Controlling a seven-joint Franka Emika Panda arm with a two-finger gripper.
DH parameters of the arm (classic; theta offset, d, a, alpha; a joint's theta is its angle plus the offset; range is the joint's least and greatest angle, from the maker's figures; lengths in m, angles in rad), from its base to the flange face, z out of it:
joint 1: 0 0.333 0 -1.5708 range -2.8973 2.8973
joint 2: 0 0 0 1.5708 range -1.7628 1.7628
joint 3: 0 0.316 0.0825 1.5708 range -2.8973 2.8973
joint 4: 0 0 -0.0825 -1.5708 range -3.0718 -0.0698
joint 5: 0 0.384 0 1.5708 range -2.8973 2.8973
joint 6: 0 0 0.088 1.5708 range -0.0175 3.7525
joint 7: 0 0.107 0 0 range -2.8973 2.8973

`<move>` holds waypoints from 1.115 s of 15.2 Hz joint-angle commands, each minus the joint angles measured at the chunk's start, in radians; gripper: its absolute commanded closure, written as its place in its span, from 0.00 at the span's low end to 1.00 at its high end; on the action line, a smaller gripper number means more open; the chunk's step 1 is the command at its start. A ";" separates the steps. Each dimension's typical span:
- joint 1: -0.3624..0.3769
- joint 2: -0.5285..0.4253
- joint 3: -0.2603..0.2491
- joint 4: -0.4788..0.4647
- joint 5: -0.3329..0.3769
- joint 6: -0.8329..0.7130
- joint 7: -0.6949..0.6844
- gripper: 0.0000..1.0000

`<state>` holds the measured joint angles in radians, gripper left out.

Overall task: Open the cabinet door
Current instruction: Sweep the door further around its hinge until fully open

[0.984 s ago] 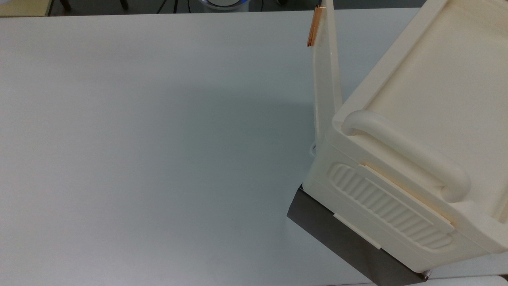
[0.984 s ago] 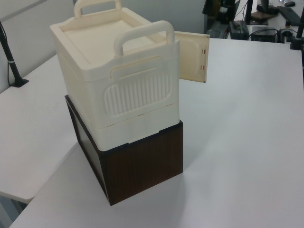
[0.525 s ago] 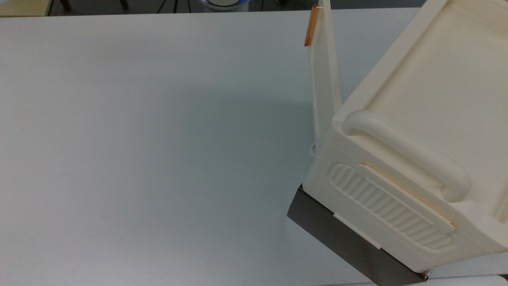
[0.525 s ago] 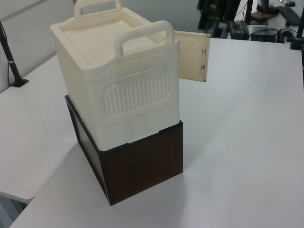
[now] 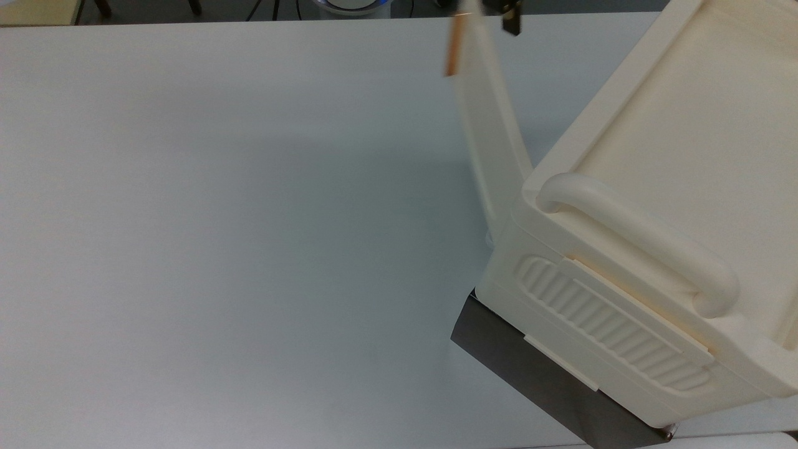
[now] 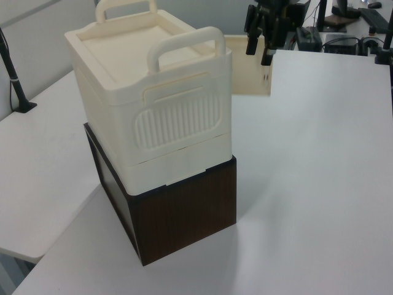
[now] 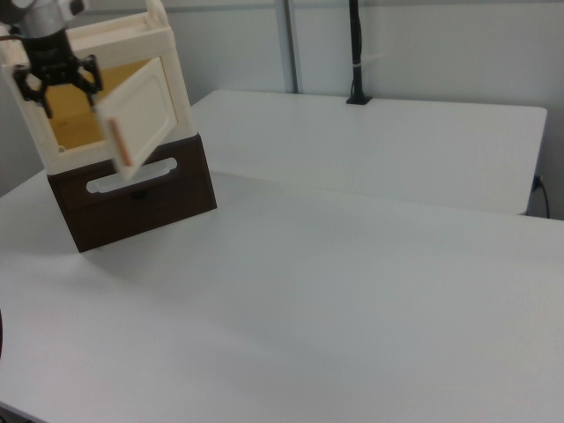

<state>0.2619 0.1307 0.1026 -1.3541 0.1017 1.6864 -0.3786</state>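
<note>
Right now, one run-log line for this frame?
phase: door swing | cabinet door: open, interior visible | claw: open, by the door's free edge, not gripping | cabinet: on brown box

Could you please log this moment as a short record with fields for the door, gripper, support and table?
door: cabinet door swung well open, copper handle at its free edge
cabinet: cream cabinet, yellow interior visible in the right view
gripper: gripper at the opening behind the door, fingers spread, holding nothing
support: dark wooden box under the cabinet
table: white table
</note>
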 commanded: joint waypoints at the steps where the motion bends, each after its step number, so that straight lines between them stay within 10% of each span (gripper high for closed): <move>1: -0.059 0.003 -0.012 -0.033 -0.028 0.024 -0.008 0.17; 17: -0.213 0.000 -0.018 -0.128 -0.089 -0.004 0.050 0.00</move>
<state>0.0637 0.1510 0.0881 -1.4334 0.0415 1.6863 -0.3760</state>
